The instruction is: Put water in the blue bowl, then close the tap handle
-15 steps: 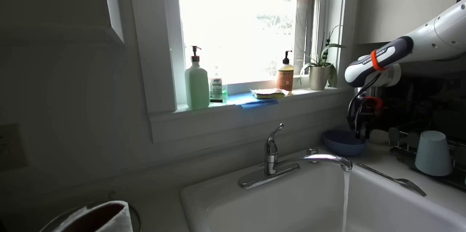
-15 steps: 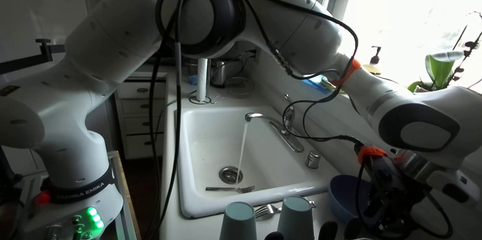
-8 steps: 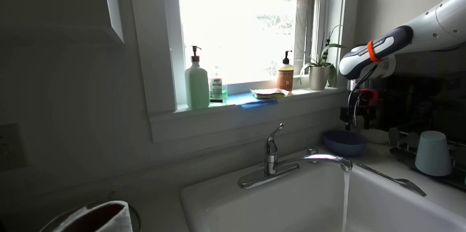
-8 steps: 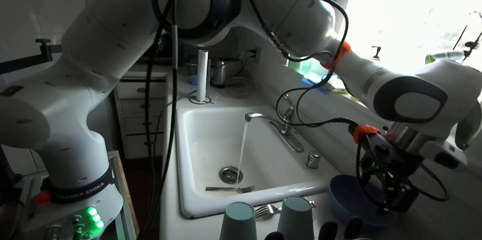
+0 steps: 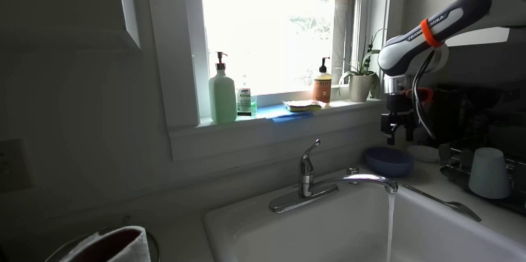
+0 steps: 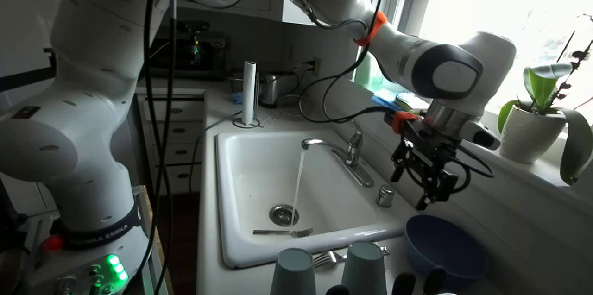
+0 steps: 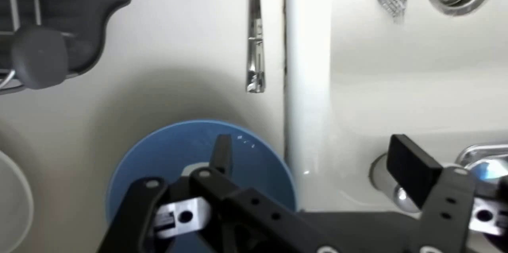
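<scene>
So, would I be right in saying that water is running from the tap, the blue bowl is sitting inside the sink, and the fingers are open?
Not quite: the blue bowl is on the counter beside the sink, not inside it, as both exterior views show. The rest stands: water is running from the tap and the fingers are open.

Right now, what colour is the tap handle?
The tap handle is shiny silver; it shows best in an exterior view.

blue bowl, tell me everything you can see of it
The blue bowl is round and smooth, with a thin rim and curved sides, material unclear. It stands upright on the counter beside the sink. The open tool hangs above it without touching and, in the wrist view, hides part of its inside.
</scene>
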`<action>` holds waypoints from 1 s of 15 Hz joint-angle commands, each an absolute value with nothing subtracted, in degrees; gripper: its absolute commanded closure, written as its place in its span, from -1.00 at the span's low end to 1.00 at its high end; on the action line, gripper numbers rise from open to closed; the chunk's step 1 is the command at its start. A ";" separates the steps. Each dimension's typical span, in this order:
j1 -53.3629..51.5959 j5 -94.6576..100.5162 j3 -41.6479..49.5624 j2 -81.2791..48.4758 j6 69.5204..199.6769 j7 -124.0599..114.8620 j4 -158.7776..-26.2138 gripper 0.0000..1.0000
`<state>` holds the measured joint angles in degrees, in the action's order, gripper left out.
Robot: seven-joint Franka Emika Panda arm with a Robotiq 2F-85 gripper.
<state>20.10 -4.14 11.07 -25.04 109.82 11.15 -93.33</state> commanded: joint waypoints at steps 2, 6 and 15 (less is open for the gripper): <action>17.44 -5.66 7.82 -12.99 112.83 18.51 -108.18 -1.00; 14.00 -7.10 5.20 -7.59 119.19 23.95 -115.37 -1.00; 8.99 -19.40 -0.01 -5.86 133.20 39.31 -117.66 -1.00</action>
<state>9.51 -13.79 0.97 -7.96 130.24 33.14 -116.06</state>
